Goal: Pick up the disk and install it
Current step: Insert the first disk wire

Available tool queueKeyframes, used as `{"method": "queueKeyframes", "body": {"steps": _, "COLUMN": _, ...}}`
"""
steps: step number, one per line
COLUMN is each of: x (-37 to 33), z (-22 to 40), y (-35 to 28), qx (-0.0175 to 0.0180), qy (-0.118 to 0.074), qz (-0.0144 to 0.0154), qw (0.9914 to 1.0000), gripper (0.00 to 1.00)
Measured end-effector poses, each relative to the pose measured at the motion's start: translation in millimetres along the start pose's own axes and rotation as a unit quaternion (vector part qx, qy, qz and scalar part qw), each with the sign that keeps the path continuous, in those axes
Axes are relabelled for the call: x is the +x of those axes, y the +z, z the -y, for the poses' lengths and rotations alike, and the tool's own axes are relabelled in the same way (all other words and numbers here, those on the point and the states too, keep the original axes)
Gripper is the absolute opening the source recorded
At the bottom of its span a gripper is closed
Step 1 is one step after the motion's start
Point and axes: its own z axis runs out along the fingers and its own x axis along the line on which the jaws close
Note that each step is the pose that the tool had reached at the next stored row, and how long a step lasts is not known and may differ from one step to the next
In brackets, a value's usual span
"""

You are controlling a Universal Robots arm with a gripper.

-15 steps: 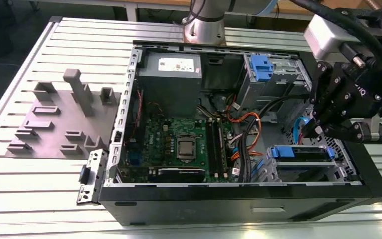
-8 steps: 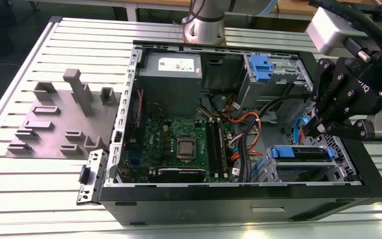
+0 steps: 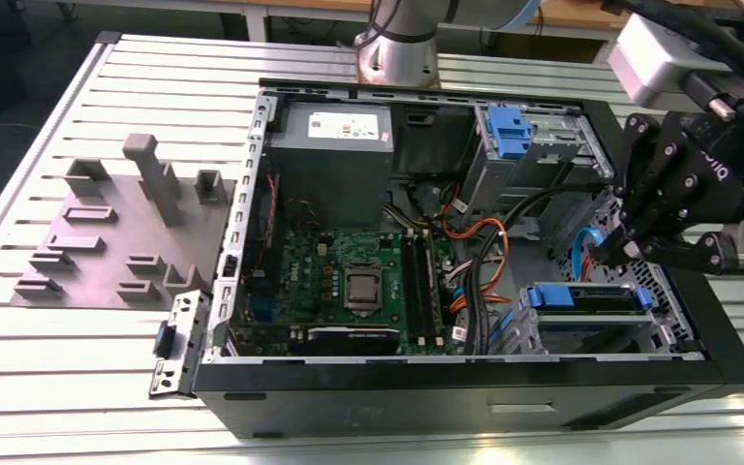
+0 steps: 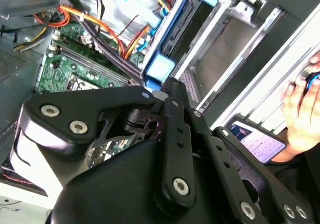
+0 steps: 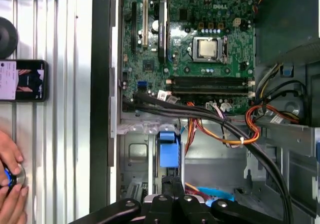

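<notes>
Gripper [image 5: 171, 181] links, black and bolted, sit closest to the lens in both wrist views. We see its fingers [image 4: 173, 97] drawn together with nothing clamped between them.

Disk [image 3: 585, 297]: we note a flat silver body in a blue plastic carrier. It sits in the lower drive cage of the open case [image 3: 476, 387], at the corner on the exterior view's right. In the first wrist view its blue end tab [image 5: 167, 151] shows just beyond the gripper tips, framed by the bare metal of the cage. We cannot tell whether tips and tab touch. In the second wrist view the same tab [image 4: 160, 67] is just past the fingers, with the carrier running away edge-on behind it.

Arm pose: in the exterior view the gripper [image 3: 620, 250] hangs over the case on that view's right, above the disk and pointing straight down. A gap shows between it and the carrier.

Around it:
- The green board [image 3: 346, 281] lies across the case floor, with orange and black cables [image 5: 220, 129] strung between it and the cage.
- The grey power supply [image 3: 333, 145] sits at the far end of the case.
- A grey fixture plate [image 3: 113, 242] lies on the slatted table [image 3: 36, 349], on the exterior view's left.
- Outside the case wall, a person's hand [image 5: 10, 184] rests on the table near a phone [image 5: 22, 79].
</notes>
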Motion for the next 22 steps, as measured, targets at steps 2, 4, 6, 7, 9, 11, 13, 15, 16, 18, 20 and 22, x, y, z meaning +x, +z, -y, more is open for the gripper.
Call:
{"method": "queueKeyframes", "body": {"steps": 2, "x": -0.2, "z": 8.2, "y": 0.2, "qx": -0.0005, "qy": 0.0, "qz": 0.0001, "qw": 1.0, "gripper": 0.11}}
{"method": "queueKeyframes", "body": {"steps": 4, "x": -0.4, "z": 16.6, "y": 0.8, "qx": -0.001, "qy": 0.0, "qz": 0.0002, "qw": 1.0, "gripper": 0.11}}
{"method": "queueKeyframes", "body": {"steps": 6, "x": -0.6, "z": 22.2, "y": 3.4, "qx": -0.0012, "qy": 0.0, "qz": 0.0003, "qw": 1.0, "gripper": 0.11}}
{"method": "queueKeyframes", "body": {"steps": 7, "x": -0.9, "z": 24.8, "y": 5.2, "qx": -0.0013, "qy": 0.0, "qz": 0.0002, "qw": 1.0, "gripper": 0.11}}
{"method": "queueKeyframes", "body": {"steps": 9, "x": -1.6, "z": 30.4, "y": 8.6, "qx": -0.0014, "qy": 0.0, "qz": 0.0001, "qw": 1.0, "gripper": 0.11}}
{"method": "queueKeyframes", "body": {"steps": 11, "x": -2.5, "z": 37.4, "y": 12.1, "qx": -0.0016, "qy": 0.0, "qz": -0.0001, "qw": 1.0, "gripper": 0.11}}
{"method": "queueKeyframes", "body": {"steps": 13, "x": -4.4, "z": 44.0, "y": 15.5, "qx": -0.002, "qy": 0.0, "qz": -0.0002, "qw": 1.0, "gripper": 0.11}}
{"method": "queueKeyframes", "body": {"steps": 15, "x": -8.6, "z": 48.4, "y": 19.1, "qx": -0.0023, "qy": 0.0, "qz": -0.0002, "qw": 1.0, "gripper": 0.11}}
{"method": "queueKeyframes", "body": {"steps": 16, "x": -10.9, "z": 49.9, "y": 21.0, "qx": -0.0025, "qy": 0.0, "qz": -0.0002, "qw": 1.0, "gripper": 0.11}}
{"method": "queueKeyframes", "body": {"steps": 18, "x": -15.8, "z": 51.2, "y": 22.7, "qx": -0.0029, "qy": 0.0, "qz": -0.0002, "qw": 1.0, "gripper": 0.11}}
{"method": "queueKeyframes", "body": {"steps": 20, "x": -20.3, "z": 51.8, "y": 23.1, "qx": -0.0042, "qy": 0.001, "qz": -0.0003, "qw": 0.99999, "gripper": 0.11}}
{"method": "queueKeyframes", "body": {"steps": 22, "x": -24.2, "z": 53.3, "y": 23.7, "qx": -0.0079, "qy": 0.001, "qz": -0.0003, "qw": 0.99997, "gripper": 0.11}}
